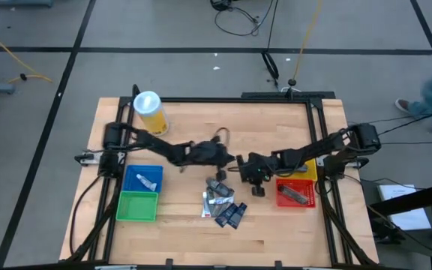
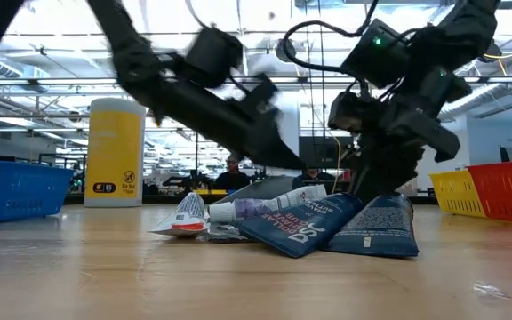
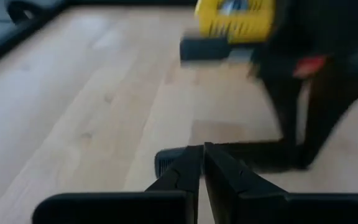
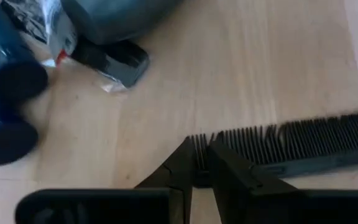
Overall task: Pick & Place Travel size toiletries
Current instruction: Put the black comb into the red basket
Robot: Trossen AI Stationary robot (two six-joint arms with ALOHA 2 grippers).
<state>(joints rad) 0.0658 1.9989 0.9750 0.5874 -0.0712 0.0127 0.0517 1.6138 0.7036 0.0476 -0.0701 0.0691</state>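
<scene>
Pinching: the right gripper (image 4: pixel 202 155), fingers pressed nearly together on the toothed end of a black comb (image 4: pixel 291 143); the comb lies flat on the wood and runs off to the right of the right wrist view.
Foreground heap: dark blue packets (image 2: pixel 376 227) at lower centre of the low view, with a white tube (image 2: pixel 265 207) and a grey-silver sachet (image 2: pixel 185 216) just beside them, all loose on the table.
Grip risk: the hold looks to be on the teeth at one tip only, so the long comb may swing or slide out when lifted.
Snag risk: the heap sits close to the comb; a dragged end could sweep packets aside.
Left gripper (image 3: pixel 202 158): fingers shut together on nothing, hanging near mid-table, close to the right arm; the two arms could clip each other if either crosses.
Drop-off risk: the red bin (image 1: pixel 279 193), right of centre in the high view, is narrow beside the comb's length, so the comb may catch its rim.
Far side: a yellow cylinder (image 2: pixel 114 151) at left of the low view, well apart from the work.
</scene>
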